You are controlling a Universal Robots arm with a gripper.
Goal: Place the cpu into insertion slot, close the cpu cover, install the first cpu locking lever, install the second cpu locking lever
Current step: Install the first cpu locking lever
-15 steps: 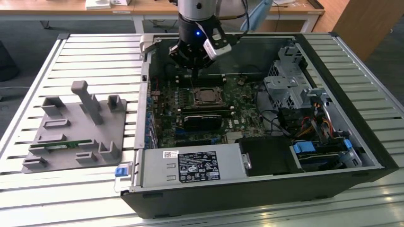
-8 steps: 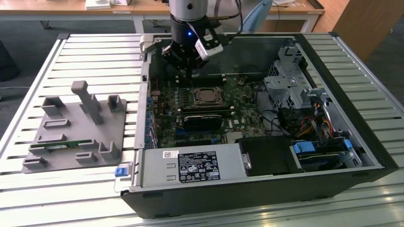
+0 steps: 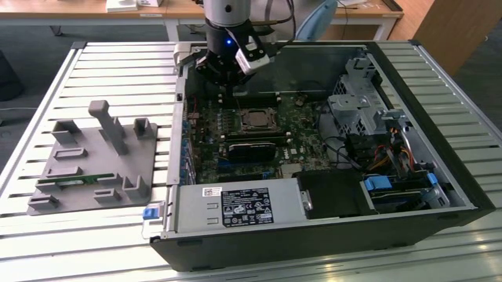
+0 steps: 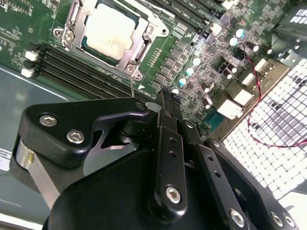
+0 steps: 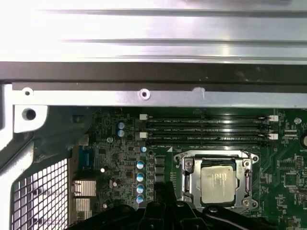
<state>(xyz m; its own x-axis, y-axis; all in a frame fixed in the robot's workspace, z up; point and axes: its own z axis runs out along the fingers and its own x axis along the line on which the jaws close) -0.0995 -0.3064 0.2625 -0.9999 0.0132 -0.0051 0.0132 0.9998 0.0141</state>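
The cpu point(image 4: 109, 29) lies flat in the insertion slot point(image 4: 63, 33), with the cpu cover point(image 4: 138, 48) framing it. The claw point(image 4: 168, 98) hangs near, drawn narrow. The chip looks light, stiff and fragile, so it is probably best gripped by its edges. The cover looks thin and springy.

Print on the power supply label point(image 3: 244, 207) cannot be read.

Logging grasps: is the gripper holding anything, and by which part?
It cannot be told. The gripper hangs over the board near the cpu, which lies under the closed cpu cover.
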